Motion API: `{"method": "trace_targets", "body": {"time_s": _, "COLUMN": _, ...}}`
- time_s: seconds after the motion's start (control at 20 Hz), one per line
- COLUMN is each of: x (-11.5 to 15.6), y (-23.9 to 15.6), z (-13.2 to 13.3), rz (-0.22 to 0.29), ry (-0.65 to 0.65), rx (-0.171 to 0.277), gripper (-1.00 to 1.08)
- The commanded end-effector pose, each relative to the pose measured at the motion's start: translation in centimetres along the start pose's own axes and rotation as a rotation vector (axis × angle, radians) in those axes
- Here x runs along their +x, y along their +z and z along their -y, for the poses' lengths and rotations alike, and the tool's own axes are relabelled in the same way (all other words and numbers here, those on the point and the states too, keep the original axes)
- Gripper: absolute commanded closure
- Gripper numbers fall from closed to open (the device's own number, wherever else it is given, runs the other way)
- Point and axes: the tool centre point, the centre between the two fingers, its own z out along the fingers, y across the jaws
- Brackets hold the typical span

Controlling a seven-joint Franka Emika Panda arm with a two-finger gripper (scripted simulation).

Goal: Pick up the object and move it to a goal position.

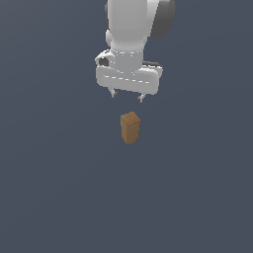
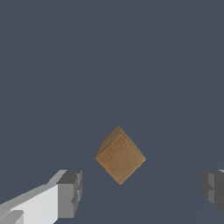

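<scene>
While the white gripper [image 1: 127, 97] hangs above the work surface with its two short fingers spread apart and nothing between them, the orange-brown block [image 1: 130, 127] stands upright just below and slightly toward the exterior view's right of the gripper's centre. No contact exists between the two; a clear gap separates fingertips from the block's top face. In the wrist view the grey finger pads [image 2: 70, 194] appear wide apart, with the block [image 2: 120, 157] lying ahead of the line between them and turned like a diamond, its flat top face toward the camera. This arrangement is judged to be a pre-grasp pose: the spread is wider than the block, leaving room to descend around it, though a small shift and perhaps a wrist rotation seem needed to meet flat faces squarely. The block is a plain rectangular prism, taller than wide, with a matt, faintly mottled cardboard-like surface and sharp edges. The gripper body is smooth, glossy white with rounded contours. The surface [image 1: 59, 197] beneath is uniform dark slate-grey, featureless, and no goal marker is visible.
</scene>
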Motion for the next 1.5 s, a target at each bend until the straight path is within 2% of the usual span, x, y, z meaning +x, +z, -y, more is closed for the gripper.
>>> {"method": "trace_targets", "body": {"time_s": 0.0, "x": -0.2, "y": 0.9, "z": 0.1, "rz": 0.004, "ry": 0.061, "rx": -0.001, "gripper": -0.92}}
{"method": "trace_targets", "body": {"time_s": 1.1, "x": -2.7, "y": 8.8, "z": 0.4, "rz": 0.033, "ry": 0.596, "rx": -0.023, "gripper": -0.92}}
{"method": "trace_targets", "body": {"time_s": 1.45, "x": -3.5, "y": 10.6, "z": 0.5, "rz": 0.038, "ry": 0.722, "rx": -0.031, "gripper": -0.92}}
